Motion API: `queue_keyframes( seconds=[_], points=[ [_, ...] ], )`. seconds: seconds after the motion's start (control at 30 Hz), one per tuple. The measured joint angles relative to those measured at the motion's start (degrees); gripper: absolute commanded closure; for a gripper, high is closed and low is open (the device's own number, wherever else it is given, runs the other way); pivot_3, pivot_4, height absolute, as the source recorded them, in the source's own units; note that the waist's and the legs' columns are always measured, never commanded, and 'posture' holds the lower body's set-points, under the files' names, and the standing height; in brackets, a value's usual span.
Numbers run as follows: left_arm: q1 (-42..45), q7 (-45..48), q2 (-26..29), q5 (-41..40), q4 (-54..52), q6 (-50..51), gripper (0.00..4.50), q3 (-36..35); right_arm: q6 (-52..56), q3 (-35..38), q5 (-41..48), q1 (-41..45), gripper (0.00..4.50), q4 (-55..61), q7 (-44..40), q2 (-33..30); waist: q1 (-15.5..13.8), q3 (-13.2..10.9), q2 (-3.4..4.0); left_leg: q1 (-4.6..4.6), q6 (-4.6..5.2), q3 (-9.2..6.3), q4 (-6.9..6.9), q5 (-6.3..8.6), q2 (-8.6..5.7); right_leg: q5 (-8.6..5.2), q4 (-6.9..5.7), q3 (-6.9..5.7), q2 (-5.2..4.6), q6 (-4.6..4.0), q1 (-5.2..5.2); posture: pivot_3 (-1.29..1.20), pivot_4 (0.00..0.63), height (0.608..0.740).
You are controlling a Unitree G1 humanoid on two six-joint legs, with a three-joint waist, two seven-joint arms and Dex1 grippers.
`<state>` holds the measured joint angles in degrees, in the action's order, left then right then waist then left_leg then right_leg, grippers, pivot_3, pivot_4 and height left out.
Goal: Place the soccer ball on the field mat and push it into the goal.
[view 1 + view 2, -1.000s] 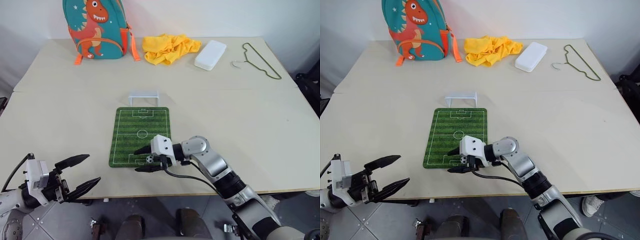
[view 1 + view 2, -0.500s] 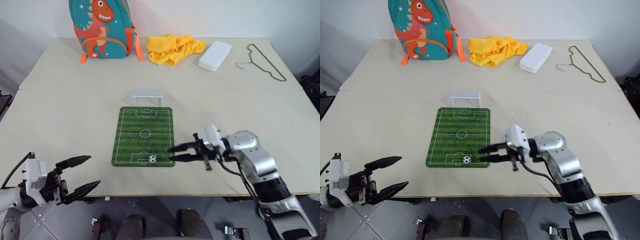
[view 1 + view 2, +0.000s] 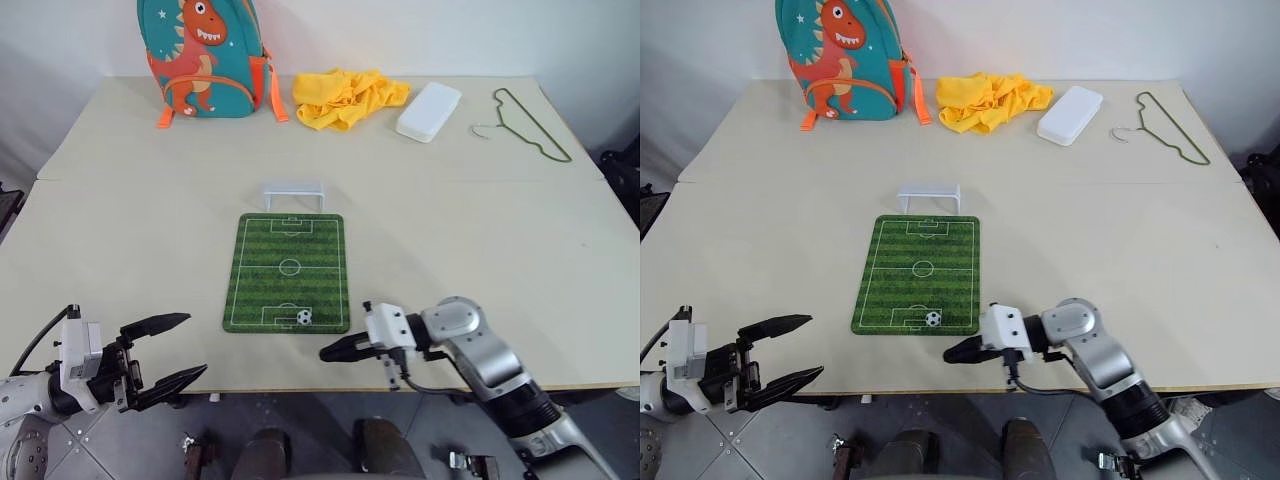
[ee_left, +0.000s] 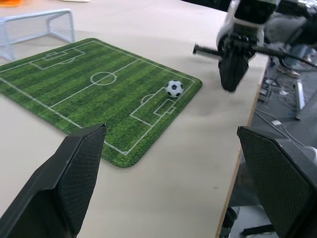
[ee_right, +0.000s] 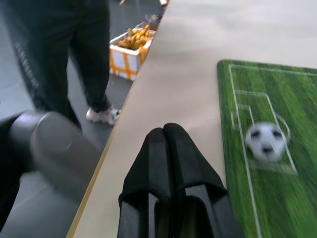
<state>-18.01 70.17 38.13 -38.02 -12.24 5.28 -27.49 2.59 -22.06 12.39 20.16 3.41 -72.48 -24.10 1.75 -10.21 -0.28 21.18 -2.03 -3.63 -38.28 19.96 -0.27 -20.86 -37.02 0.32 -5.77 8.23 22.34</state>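
**Green mat has the ball; push step is next**

Left to right, as we read it:

- Left gripper (image 3: 165, 350) hovers off the table's near edge, fingers spread wide, holding nothing.
- Field mat (image 3: 288, 250) lies flat mid-table. Soccer ball (image 3: 304, 318) sits on it, in the near penalty box, free of both grippers. We judge the placing step done.
- Goal (image 3: 293, 192) stands just beyond the mat's far end, mouth facing the mat.
- Right gripper (image 3: 331, 352) is just off the mat's near right corner, fingers pressed together into one tip, empty, apart from the ball.

Step in hand, in our judgement: lining up for the push. Next move calls for bringing the closed tip in behind the ball on its near side, then a straight, gentle drive up the mat's length toward the goal. The ball is small and round, so an off-centre touch would likely send it sideways off the mat.

Writing: no readable brand or label. The backpack (image 3: 202, 55) has a dinosaur print only.
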Motion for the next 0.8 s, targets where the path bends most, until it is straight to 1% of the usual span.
queue_keyframes(
  seconds=[0.1, 0.2, 0.37, 0.53, 0.7, 0.8],
  points=[
    [-0.9, -0.8, -0.2, 0.0, -0.4, 0.3, 0.00, 0.0, 3.2, -1.8, -2.1, 1.4, 4.48, 0.4, 4.3, 2.7, 0.0, 0.0, 0.00, 0.00, 0.00, -0.01, 0.00, 0.00, -0.01, 0.00, -0.01, 0.00, -0.01, 0.00, 0.00, 0.00, 0.150, 0.740],
    [-1.6, -1.2, -0.3, -0.1, -0.7, 0.5, 0.00, -0.1, 4.8, -2.6, -3.5, 1.9, 4.48, 0.5, 6.5, 3.3, -0.1, 0.0, 0.00, 0.01, 0.00, -0.02, 0.01, 0.00, -0.02, 0.00, 0.00, -0.01, -0.01, 0.00, 0.00, 0.00, 0.150, 0.740],
    [-2.6, -1.3, -0.3, -0.2, -0.8, 0.5, 0.00, -0.7, 6.5, -3.5, -4.8, 2.7, 4.48, -0.3, 8.9, 4.4, 0.0, 0.0, 0.00, 0.00, 0.00, -0.03, 0.01, 0.00, -0.01, 0.00, -0.01, -0.01, 0.00, 0.00, 0.00, 0.00, 0.150, 0.740],
    [-2.4, -1.4, -0.2, -0.3, -1.0, 0.6, 0.00, -0.7, 6.1, -3.6, -5.5, 6.7, 4.48, -4.1, 10.3, 5.7, 0.2, 0.0, 0.00, 0.00, -0.01, -0.02, 0.02, 0.00, -0.01, 0.00, -0.02, 0.00, 0.01, 0.00, 0.02, 0.00, 0.150, 0.740],
    [-1.5, -2.9, -1.0, -0.6, -1.0, 1.0, 0.00, -0.7, 2.7, 0.2, -7.2, 14.4, 4.48, -13.5, 16.0, 8.5, 0.3, 0.0, 0.00, 0.00, -0.01, -0.02, 0.00, -0.01, -0.02, 0.00, -0.05, -0.01, 0.01, 0.00, 0.04, 0.00, 0.150, 0.740],
    [0.0, -5.8, -3.1, -1.2, -1.0, 1.6, 0.00, -0.7, -2.6, 3.5, -8.6, 19.0, 4.48, -19.1, 20.3, 9.4, 0.4, 0.0, 0.00, 0.01, -0.02, -0.02, 0.02, -0.01, -0.01, 0.00, -0.08, -0.03, 0.02, 0.00, 0.07, 0.00, 0.150, 0.740]
  ],
)
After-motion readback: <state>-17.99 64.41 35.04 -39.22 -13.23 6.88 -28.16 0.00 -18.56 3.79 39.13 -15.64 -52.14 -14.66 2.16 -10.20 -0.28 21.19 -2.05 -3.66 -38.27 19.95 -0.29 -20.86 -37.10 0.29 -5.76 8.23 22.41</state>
